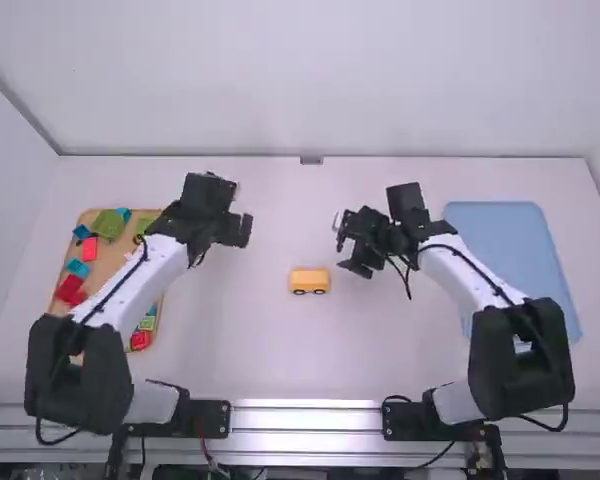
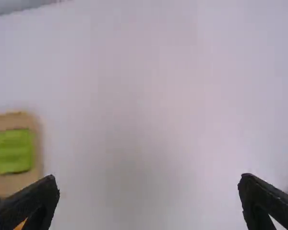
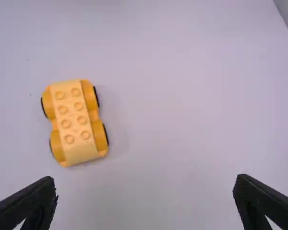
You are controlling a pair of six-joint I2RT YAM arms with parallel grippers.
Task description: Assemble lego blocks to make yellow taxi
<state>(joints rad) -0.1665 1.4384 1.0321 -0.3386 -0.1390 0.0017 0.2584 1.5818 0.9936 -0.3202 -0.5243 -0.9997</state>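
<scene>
Silver metal rail (image 1: 305, 415) in the foreground, my left arm (image 1: 128, 278) and right arm (image 1: 472, 275) reach past either side of a yellow plastic car base with black wheels (image 1: 309, 281), upright on the white table (image 1: 280, 375) in the high view. Well to the base's left sits a tan tray (image 1: 105, 268) of coloured plastic blocks (image 1: 90, 249); well to its right, a pale blue tray (image 1: 500, 235). I judge the taxi to be at its early, wheeled-base step, the next piece due from the left.

Left wrist view: my left gripper (image 2: 149, 181) stands wide open, empty, between the base and the tan tray, where a flat lime-green block (image 2: 10, 151) lies. Next, I reckon, it must turn back to that tray for a body piece.

Right wrist view: my right gripper (image 3: 145, 181) is also spread wide, holding nothing. The base lies near it, ahead of the fingers and off to one side, its bare studs (image 3: 78, 106) upward. Steadying it there would call for a shift sideways and down; pressing off-centre could tip or skid it.
</scene>
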